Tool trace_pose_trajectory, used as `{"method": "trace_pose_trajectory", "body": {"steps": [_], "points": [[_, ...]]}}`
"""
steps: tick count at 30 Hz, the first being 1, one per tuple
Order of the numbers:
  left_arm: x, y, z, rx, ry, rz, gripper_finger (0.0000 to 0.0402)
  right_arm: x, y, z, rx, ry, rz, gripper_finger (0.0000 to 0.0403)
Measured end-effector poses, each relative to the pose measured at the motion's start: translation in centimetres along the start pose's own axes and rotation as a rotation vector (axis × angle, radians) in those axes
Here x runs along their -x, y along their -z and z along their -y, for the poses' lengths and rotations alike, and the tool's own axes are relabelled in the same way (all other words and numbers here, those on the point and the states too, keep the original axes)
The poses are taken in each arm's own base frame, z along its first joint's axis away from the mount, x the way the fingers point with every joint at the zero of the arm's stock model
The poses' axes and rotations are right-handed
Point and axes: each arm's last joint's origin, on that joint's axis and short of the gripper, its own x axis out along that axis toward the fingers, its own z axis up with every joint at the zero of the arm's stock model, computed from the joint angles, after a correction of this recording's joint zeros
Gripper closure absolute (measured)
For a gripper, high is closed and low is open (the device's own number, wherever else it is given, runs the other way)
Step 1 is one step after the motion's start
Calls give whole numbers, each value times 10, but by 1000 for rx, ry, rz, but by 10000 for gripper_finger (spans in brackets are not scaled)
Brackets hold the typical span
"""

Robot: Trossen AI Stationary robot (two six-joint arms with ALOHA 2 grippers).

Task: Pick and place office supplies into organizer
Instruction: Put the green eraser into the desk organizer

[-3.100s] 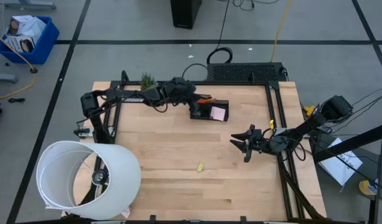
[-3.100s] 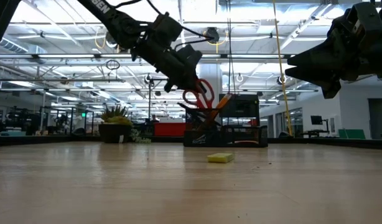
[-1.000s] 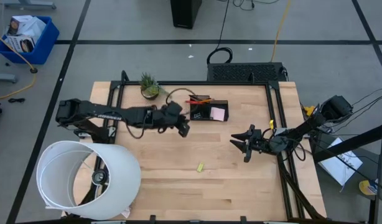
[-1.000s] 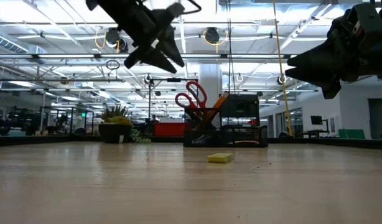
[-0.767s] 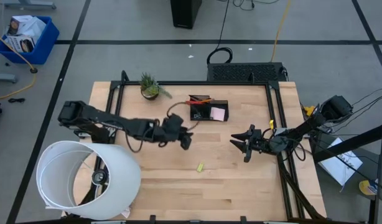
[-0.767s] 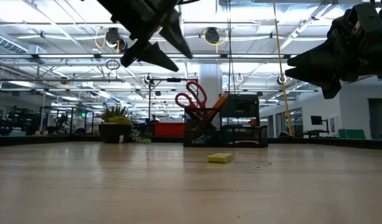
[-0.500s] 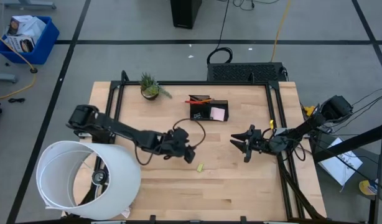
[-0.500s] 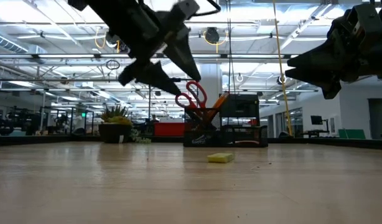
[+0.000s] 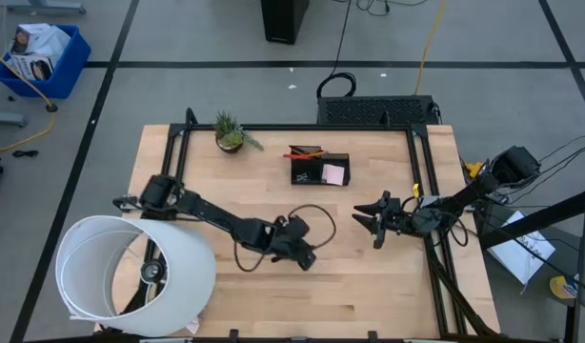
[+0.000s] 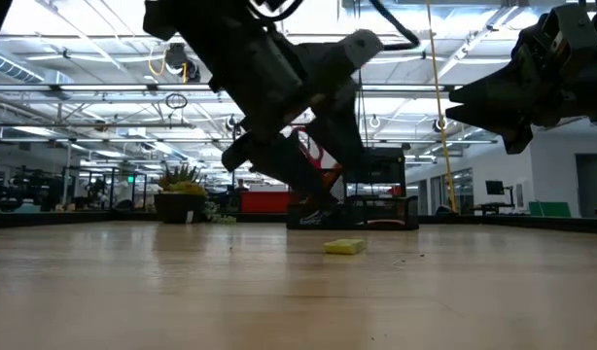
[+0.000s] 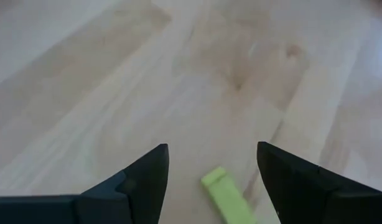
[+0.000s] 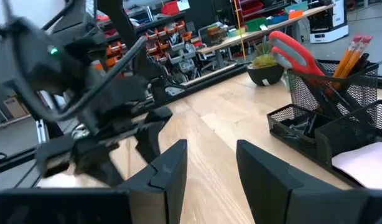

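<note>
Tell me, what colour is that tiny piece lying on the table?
Yellow-green. The tiny piece shows best in the left wrist view.

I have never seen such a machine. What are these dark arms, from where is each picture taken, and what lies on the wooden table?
These are two robot arms at a wooden table, each ending in two fingers. One picture looks straight down, one looks level across the tabletop, and two come from cameras on the wrists. The left gripper is low over a small yellow-green piece, fingers open on either side of it, holding nothing. The right gripper waits at the right side, also empty. At the far edge stands the dark organizer, with red-handled scissors and orange pencils upright in it and a pink sticky-note pad. A small potted plant and a large white cylinder are also there.
</note>
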Motion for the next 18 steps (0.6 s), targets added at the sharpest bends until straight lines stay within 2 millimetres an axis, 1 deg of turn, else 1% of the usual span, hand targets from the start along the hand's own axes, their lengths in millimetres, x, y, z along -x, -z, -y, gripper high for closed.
{"method": "trace_pose_trajectory", "body": {"steps": [3,6,15,18], "points": [[-5,6,9,-49,-53,-25,145,0,0,0,-1,0,1,270],[-6,12,12,-63,-131,-31,142,0,0,0,-2,-1,2,270],[-1,23,26,-17,-81,7,155,0,0,0,-2,-1,2,270],[-7,26,30,-3,-58,26,154,0,0,0,-3,-1,3,270]]}}
